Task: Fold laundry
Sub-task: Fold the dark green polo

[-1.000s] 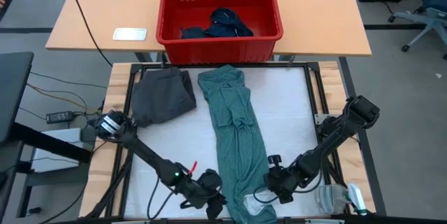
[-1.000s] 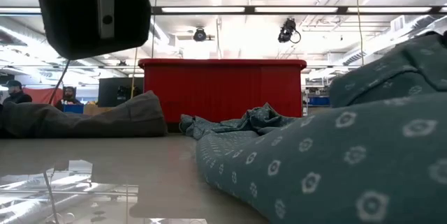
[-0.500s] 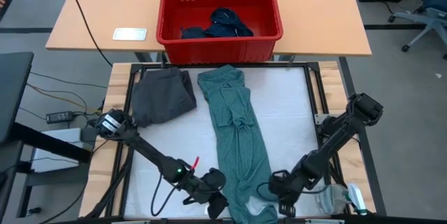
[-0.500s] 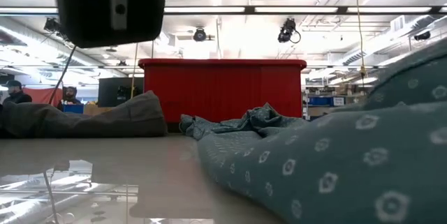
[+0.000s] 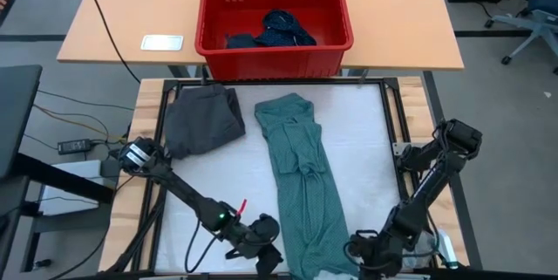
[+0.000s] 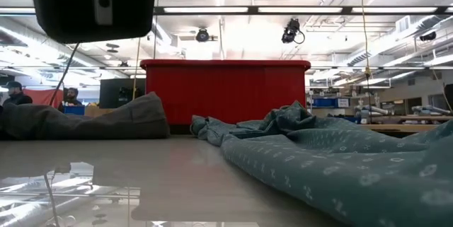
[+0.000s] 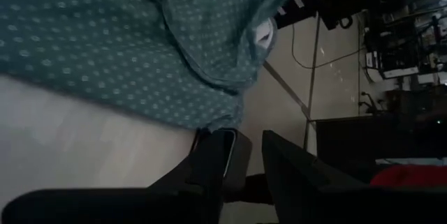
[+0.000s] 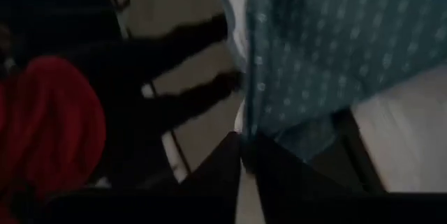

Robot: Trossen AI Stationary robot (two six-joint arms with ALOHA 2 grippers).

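Observation:
A teal dotted collared shirt [image 5: 301,171] lies lengthwise down the middle of the white table, and its near end reaches the near edge. At that end's right corner my right gripper [image 5: 368,256] is shut on the shirt. My left gripper [image 5: 268,261] stands at the near left corner. In the left wrist view a narrow gap shows between its fingers [image 7: 241,137], with nothing in it. The shirt's corner [image 7: 216,121] ends just at one fingertip. A charcoal grey piece [image 5: 205,119] lies folded flat at the table's far left. My right gripper pinches the edge of the shirt's near end [image 8: 242,121] between its two fingers, where the white inner side shows. The fingers slant down at it. The rest of the shirt lies on the table. Whether my left gripper touches the shirt's corner, I cannot tell.
On the wooden table beyond stands a red basket [image 5: 340,18] holding navy pieces [image 5: 279,31]. A white card [image 5: 161,43] lies left of it. A clear plastic item [image 5: 440,247] sits at the near right corner. Bare white table lies on both sides of the shirt.
My right gripper has gone toward the near edge and a little to the right, rolling as it went. The shirt has slid with it toward the near right, its far end included. In the low view its raised near end has sunk lower and flatter.

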